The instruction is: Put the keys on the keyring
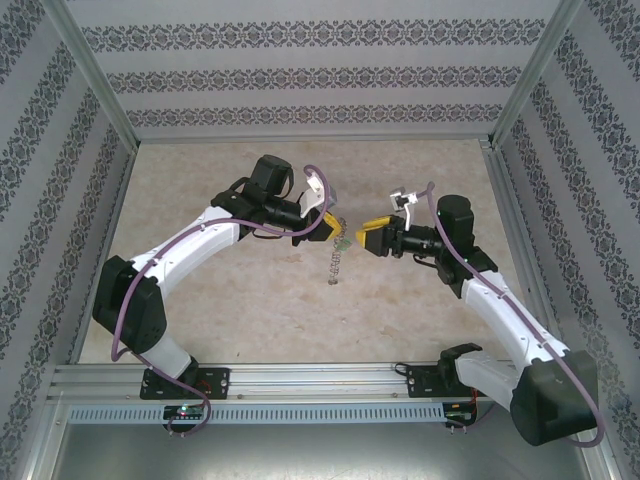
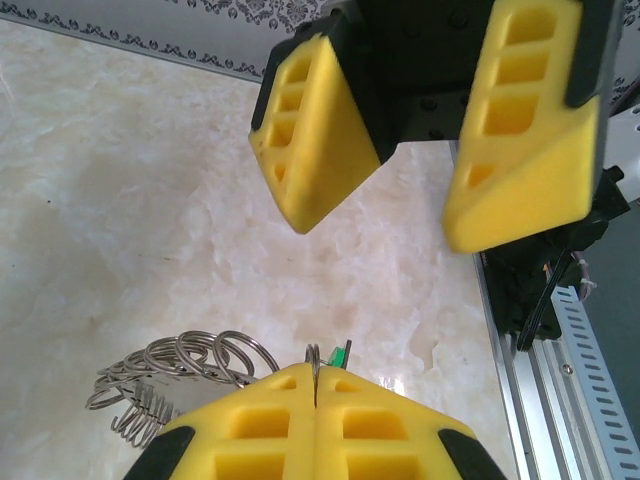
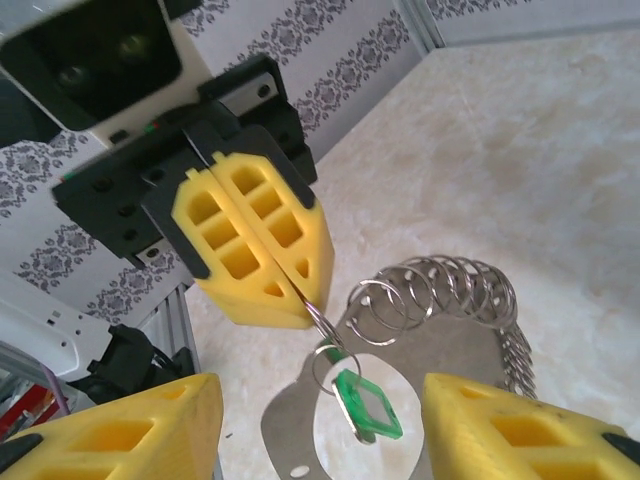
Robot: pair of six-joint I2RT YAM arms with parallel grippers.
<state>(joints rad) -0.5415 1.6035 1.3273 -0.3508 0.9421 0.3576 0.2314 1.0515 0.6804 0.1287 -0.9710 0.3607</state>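
**Keyring dangling from the left pincer, right pincer waiting wide**

The keyring (image 3: 285,432) looks light and floppy: a thin grey band strung with many small silvery split rings (image 3: 440,288), which will probably swing and jingle at any nudge. The metal is hard and slick, so I'd expect a wire-thin loop to twist or slip out of a loose hold. The band's bare stretch, away from the cluster, seems the best place to take hold. The green key (image 3: 368,405) is tiny and nearly weightless. Its flat plastic head gives more to hold than its short blade.

The left pincer (image 2: 315,392) has its yellow pads pressed together on one thin ring, and the whole bunch hangs from that pinch, above the counter (image 3: 560,150). The green key hangs just below the left pincer's tips on a small loop of its own. I cannot tell whether that loop is already on the grey band.

The right pincer (image 2: 388,225) faces the left pincer at close range. It is spread wide, with nothing held or touched, and the key hangs just ahead of the gap between its pads.
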